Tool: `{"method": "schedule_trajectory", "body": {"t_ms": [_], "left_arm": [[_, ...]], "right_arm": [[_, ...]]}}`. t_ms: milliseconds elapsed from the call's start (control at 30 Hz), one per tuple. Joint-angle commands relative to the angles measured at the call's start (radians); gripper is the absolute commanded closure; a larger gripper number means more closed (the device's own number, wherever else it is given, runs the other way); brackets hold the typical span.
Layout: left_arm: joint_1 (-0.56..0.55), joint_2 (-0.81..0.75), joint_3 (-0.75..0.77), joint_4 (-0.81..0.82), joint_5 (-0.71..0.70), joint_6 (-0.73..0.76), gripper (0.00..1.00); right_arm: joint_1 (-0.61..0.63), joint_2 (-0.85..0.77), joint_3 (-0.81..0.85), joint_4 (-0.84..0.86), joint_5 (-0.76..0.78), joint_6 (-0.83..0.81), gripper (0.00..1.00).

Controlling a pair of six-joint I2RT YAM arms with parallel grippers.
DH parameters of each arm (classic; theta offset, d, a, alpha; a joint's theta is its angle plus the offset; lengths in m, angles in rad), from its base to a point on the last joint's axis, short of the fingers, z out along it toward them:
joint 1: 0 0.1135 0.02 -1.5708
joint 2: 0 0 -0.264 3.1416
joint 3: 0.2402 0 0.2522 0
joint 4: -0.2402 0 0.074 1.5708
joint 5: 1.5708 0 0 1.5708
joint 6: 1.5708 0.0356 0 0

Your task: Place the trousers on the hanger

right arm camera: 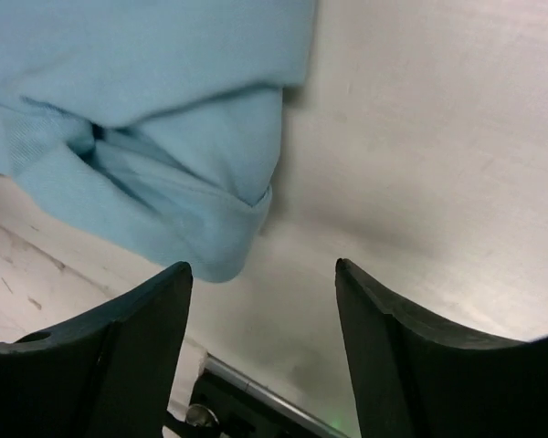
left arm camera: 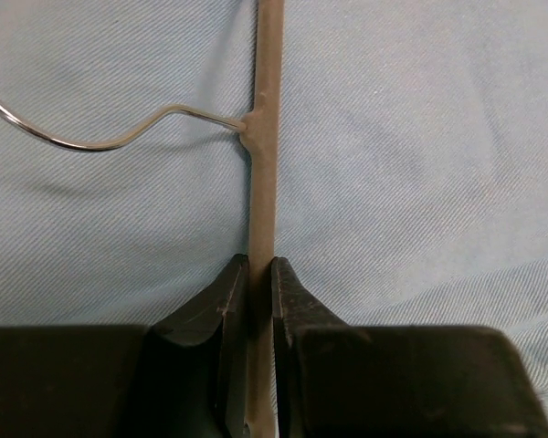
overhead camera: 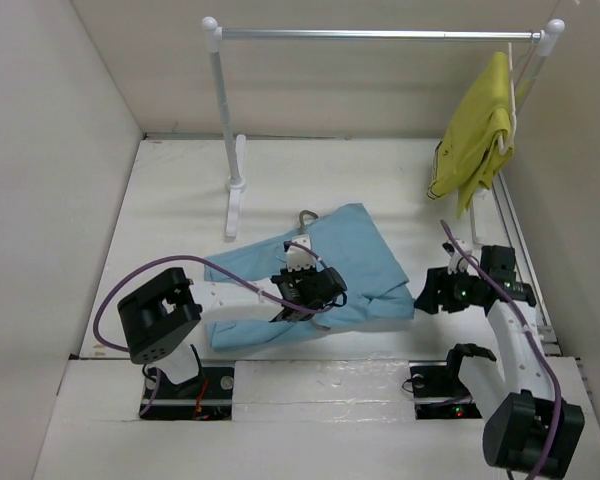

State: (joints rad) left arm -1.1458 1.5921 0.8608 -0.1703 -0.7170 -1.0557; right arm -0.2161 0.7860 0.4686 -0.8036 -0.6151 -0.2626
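The light blue trousers [overhead camera: 355,255] lie spread flat in the middle of the table. The hanger lies on top of them, and only one end of its bar [overhead camera: 307,215] pokes past the cloth's far edge. In the left wrist view the hanger's thin greyish bar [left arm camera: 265,137] runs straight up over the cloth, with the wire hook [left arm camera: 73,141] curving off to the left. My left gripper [overhead camera: 298,262] [left arm camera: 260,266] is shut on that bar. My right gripper [overhead camera: 423,292] [right arm camera: 262,269] is open and empty, just above the table beside the trousers' folded near-right corner [right arm camera: 192,192].
A white clothes rail [overhead camera: 380,34] stands at the back, its left post foot [overhead camera: 236,190] on the table. A yellow-green garment [overhead camera: 478,135] hangs at the rail's right end. Walls close in on the left, back and right.
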Motion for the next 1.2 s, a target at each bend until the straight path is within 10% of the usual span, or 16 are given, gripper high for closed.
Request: {"method": "schedule_trajectory", "body": {"t_ms": [0,333,567,700,733,867,1033,1167], "left_arm": [[-0.012,-0.046,0.007,-0.158,-0.076,-0.027,1.00],[-0.051,-0.018,0.026,-0.126,-0.039,0.002,1.00],[-0.060,-0.037,0.017,-0.129,-0.033,-0.004,1.00],[-0.060,-0.058,-0.005,-0.135,-0.041,-0.012,1.00],[-0.060,-0.066,-0.012,-0.135,-0.042,-0.013,1.00],[-0.060,-0.069,-0.019,-0.132,-0.045,-0.013,1.00],[-0.060,-0.061,-0.019,-0.123,-0.032,-0.009,1.00],[-0.060,-0.058,-0.019,-0.106,-0.018,-0.004,1.00]], "right_arm": [[0.001,0.068,0.175,0.027,-0.007,-0.047,0.30],[0.392,0.479,0.286,0.561,0.084,0.190,0.20],[0.418,0.654,0.231,0.782,0.157,0.261,0.20],[0.428,0.635,0.164,0.868,0.147,0.331,0.43],[0.428,0.628,0.145,0.909,0.140,0.342,0.67],[0.409,0.608,0.096,0.936,0.092,0.353,0.95],[0.362,0.558,0.146,0.819,0.141,0.283,0.35],[0.362,0.636,0.226,0.788,0.135,0.241,0.27]]}}
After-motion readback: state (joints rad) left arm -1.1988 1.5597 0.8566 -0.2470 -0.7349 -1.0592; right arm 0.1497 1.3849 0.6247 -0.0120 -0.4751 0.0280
